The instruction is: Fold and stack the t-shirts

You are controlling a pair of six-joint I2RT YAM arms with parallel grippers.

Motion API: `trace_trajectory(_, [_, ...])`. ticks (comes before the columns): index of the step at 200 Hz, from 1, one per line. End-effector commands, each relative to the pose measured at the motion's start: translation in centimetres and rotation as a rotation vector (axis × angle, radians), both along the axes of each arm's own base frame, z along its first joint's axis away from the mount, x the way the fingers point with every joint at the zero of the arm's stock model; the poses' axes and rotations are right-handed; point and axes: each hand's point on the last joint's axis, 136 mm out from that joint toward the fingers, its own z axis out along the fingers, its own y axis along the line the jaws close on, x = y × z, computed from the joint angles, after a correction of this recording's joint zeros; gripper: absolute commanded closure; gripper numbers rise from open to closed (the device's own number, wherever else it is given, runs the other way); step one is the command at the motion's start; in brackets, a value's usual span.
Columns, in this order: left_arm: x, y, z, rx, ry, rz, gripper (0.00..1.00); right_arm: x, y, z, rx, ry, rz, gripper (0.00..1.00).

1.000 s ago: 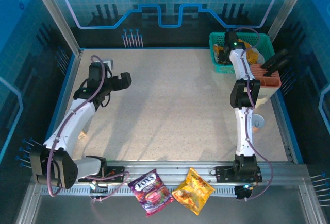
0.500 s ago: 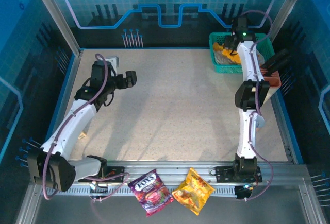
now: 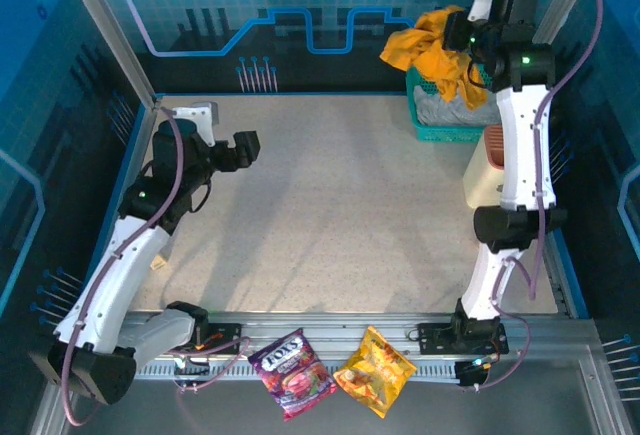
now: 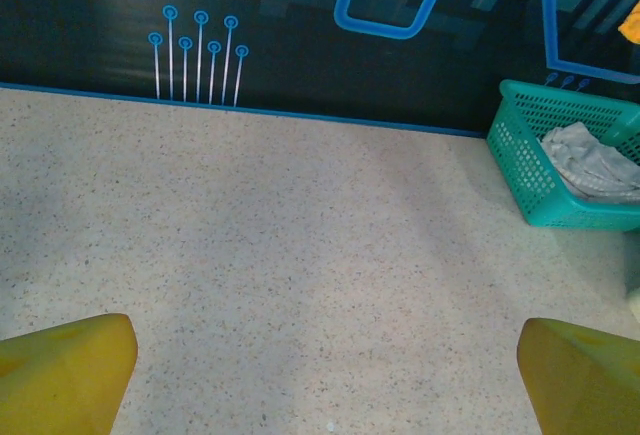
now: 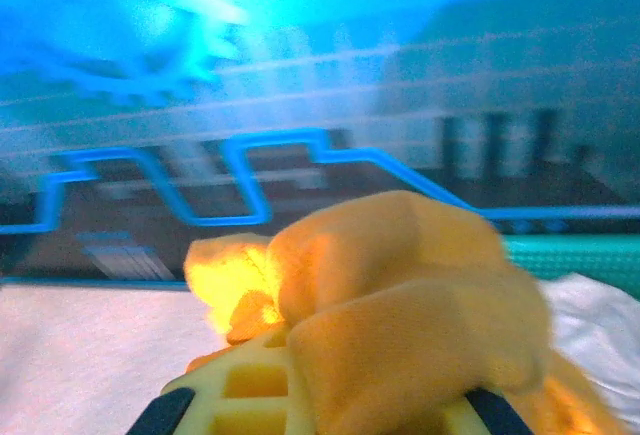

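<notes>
- Even, cool, blue-tinted light falls from above on the speckled table (image 3: 330, 205). The overhead picture is bright and sharp.
- My arms (image 3: 140, 245) cast faint, soft grey shadows across the tabletop.
- My left wrist camera is clear and evenly lit. My yellow fingers (image 4: 65, 370) in the bottom corners look slightly soft.
- My right wrist camera is heavily blurred. The orange shirt (image 5: 400, 285) is smeared, and a white glare washes out the top of the blue wall (image 5: 420, 85).

Matt cloth orange t-shirt (image 3: 425, 50), plastic mesh basket (image 4: 525, 170), speckled table (image 3: 330, 205)
</notes>
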Motion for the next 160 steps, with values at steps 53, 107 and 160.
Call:
trace_trajectory(53, [-3.4,-0.1,0.2,-0.004,0.093,-0.025,0.02,-8.9,16.6,-7.0,0.032,0.149,0.415,1.00])
trace_trajectory(107, [-5.6,-0.4,-3.9,0.004,0.217,-0.048,0.01,-12.9,23.7,-30.2,0.003,0.598,0.468,0.83])
trace_trajectory(160, [-5.6,-1.1,-8.2,-0.009,0.358,-0.036,0.01,-18.2,26.5,-35.1,0.047,0.742,0.563,0.00])
